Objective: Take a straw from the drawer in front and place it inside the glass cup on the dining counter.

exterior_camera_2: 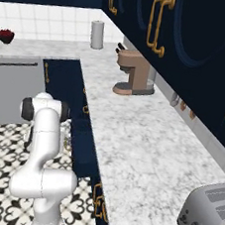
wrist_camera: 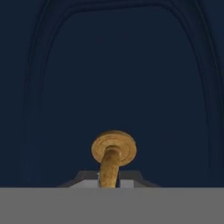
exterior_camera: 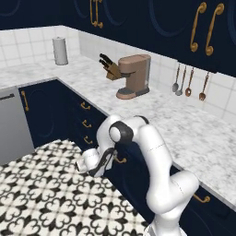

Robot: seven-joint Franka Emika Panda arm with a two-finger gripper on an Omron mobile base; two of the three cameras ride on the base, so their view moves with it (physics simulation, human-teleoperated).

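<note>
My gripper (wrist_camera: 109, 177) is shut on the curved brass handle (wrist_camera: 113, 151) of the navy drawer (wrist_camera: 113, 78), whose closed front fills the hand view. From the left base view the arm bends down below the worktop, and the gripper (exterior_camera: 114, 159) meets the brass handle (exterior_camera: 121, 160) on the drawer front (exterior_camera: 126, 177). With the drawer closed, the straw is hidden. The glass cup and the dining counter are out of view.
On the L-shaped marble worktop (exterior_camera: 193, 133) stand a coffee machine (exterior_camera: 134, 76), a knife block (exterior_camera: 110, 69) and a paper towel roll (exterior_camera: 60, 50). A toaster (exterior_camera_2: 206, 216) sits near the right. Narrow navy drawers (exterior_camera: 85, 123) lie left of the gripper, over the patterned floor (exterior_camera: 46, 193).
</note>
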